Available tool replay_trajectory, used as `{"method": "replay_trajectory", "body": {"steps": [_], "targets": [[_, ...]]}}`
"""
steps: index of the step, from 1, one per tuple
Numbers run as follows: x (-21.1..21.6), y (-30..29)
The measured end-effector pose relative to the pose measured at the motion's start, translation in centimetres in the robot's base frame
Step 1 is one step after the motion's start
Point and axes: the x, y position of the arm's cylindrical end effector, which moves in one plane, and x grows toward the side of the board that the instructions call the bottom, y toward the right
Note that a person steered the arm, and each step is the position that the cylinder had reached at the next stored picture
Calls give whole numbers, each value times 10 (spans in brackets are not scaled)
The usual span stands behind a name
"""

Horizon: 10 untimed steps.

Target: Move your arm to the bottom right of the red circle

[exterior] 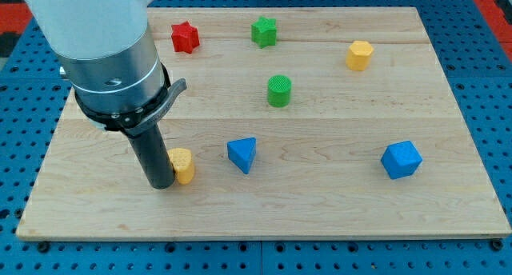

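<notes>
My tip (pixel 160 185) rests on the wooden board (pixel 336 203) at the view's lower left. It touches the left side of a yellow round block (pixel 184 165). No red circle shows in the camera view. The arm's large grey body covers the upper left part of the board and may hide things there. The only red block I see is a red star (pixel 185 37) near the view's top, far above and a little right of my tip.
A green star (pixel 264 31) and a yellow hexagon (pixel 360 55) lie near the top. A green cylinder (pixel 279 91) is at the centre. A blue triangle (pixel 242 154) lies right of the yellow round block. A blue cube (pixel 400 160) is at the right.
</notes>
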Motion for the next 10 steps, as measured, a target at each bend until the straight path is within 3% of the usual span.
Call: {"method": "replay_trajectory", "body": {"steps": [3,5,8,9,10], "targets": [[-12,-10],[-100,17],[-163,64],[-189,62],[-189,16]]}}
